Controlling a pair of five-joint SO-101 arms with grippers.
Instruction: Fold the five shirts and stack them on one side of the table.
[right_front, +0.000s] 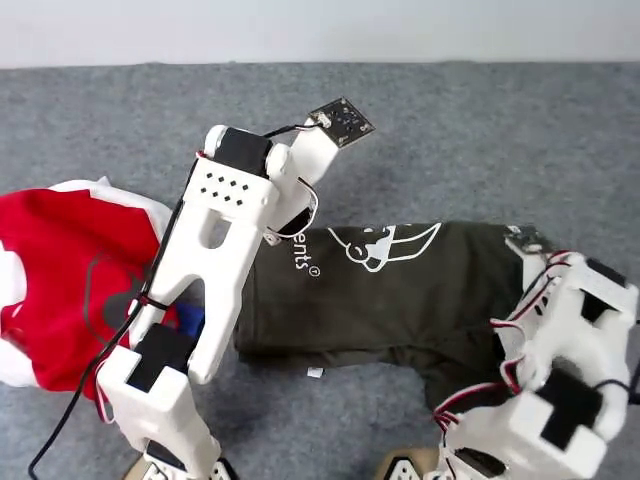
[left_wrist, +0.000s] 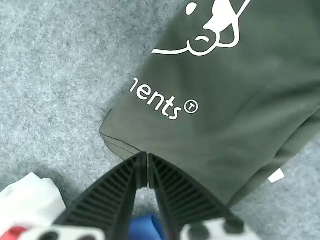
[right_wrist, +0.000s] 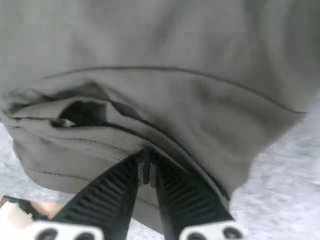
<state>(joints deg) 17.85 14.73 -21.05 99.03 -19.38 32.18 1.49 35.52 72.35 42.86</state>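
Two grippers held one green shirt (right_front: 400, 290), which lay spread, print upward, across the middle of the grey table (right_front: 500, 130); the left gripper (left_wrist: 147, 165) was closed, its fingers pinching the hem just beside a corner, near the white lettering; the right gripper (right_wrist: 146, 162) was likewise closed, clamped on a bunched fold at the opposite end of the green shirt, toward the table's front edge. A red shirt (right_front: 60, 260) with white trim lay crumpled at the table's left side, partly under the left arm; a blue cloth (left_wrist: 142, 226) lay between it and the green shirt.
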